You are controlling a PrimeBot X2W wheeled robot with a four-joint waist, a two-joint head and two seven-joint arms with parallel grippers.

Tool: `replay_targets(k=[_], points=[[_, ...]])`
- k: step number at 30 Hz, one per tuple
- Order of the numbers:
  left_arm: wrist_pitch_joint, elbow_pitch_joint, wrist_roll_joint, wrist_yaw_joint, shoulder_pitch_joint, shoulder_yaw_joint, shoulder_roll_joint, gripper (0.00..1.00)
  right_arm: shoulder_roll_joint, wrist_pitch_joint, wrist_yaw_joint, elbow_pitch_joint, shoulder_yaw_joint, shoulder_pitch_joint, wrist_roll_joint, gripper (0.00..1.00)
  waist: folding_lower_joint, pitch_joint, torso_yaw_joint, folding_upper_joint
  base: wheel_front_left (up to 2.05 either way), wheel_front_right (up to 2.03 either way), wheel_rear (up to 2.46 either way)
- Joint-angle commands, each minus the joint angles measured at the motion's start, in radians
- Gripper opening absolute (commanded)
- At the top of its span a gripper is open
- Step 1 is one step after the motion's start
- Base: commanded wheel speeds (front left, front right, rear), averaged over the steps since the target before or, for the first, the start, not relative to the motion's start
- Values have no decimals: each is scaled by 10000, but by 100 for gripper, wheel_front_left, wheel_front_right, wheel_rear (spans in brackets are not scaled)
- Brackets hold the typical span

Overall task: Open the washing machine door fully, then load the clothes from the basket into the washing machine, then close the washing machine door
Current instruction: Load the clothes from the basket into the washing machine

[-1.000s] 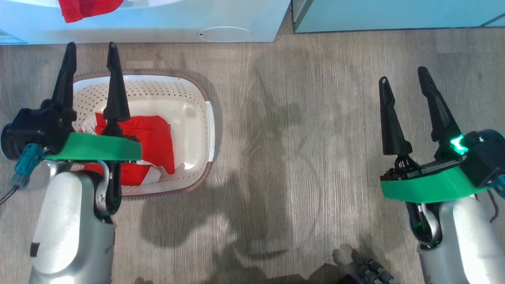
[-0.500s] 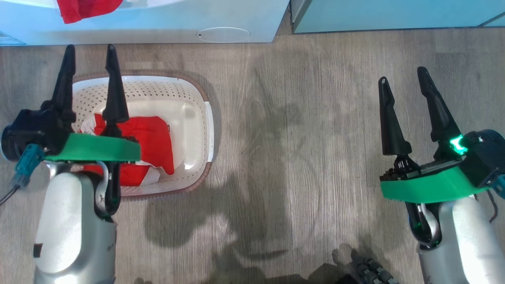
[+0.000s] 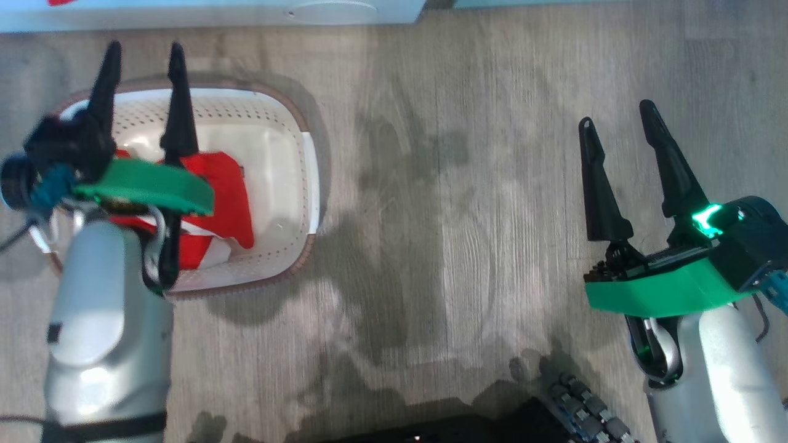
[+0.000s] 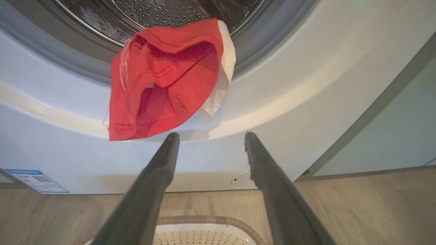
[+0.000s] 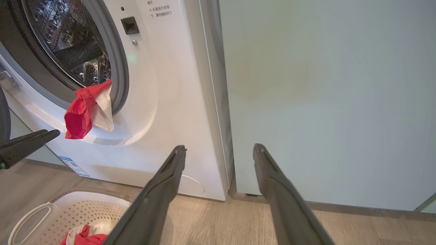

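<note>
Basket (image 3: pixel 314 184) with garment (image 3: pixel 228 184), second garment (image 4: pixel 163 78) at drum (image 4: pixel 177 10), left tool (image 3: pixel 145 49) and right tool (image 3: pixel 615 114) released

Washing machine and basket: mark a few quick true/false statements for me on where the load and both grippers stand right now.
1. A red garment hangs out over the lip of the washing machine opening. True.
2. The basket is empty. False: red-and-white clothes lie in it.
3. The left gripper is shut on a garment. False: it is open and holds nothing, above the basket.
4. The right gripper is open over the floor, apart from the basket. True.
</note>
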Motion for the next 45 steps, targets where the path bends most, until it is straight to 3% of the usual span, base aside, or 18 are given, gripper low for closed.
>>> replay_targets(k=[1, 18, 24, 37, 39, 45], points=[[52, -118, 56, 21, -260, 333, 364, 100, -12, -40, 0, -287, 242, 3, 103, 100, 0, 219, -175, 1, 0, 0, 0], [364, 2656, -165, 381, -3392, 928, 1472, 100, -12, -148, 0, -17, 605, -198, 482, 100, 0, 634, -976, 1, 0, 0, 0], [338, 3381, -341, 427, -4014, 1036, 1627, 100, -12, -151, 0, -74, 703, -179, 587, 100, 0, 655, -1157, 1, 0, 0, 0], [259, 4292, -682, 108, -4867, 891, 1577, 100, -12, -152, 0, -113, 695, -193, 656, 100, 0, 808, -1159, 1, 0, 0, 0], [224, 4382, -761, 17, -4976, 879, 1559, 0, -12, -152, 0, -109, 694, -217, 654, 100, 0, 834, -1134, 1, 0, 0, 0], [53, 4558, -873, -86, -5079, 912, 1678, 0, -12, -152, 0, -61, 711, -288, 642, 100, 0, 843, -1089, 1, 0, 0, 0]])
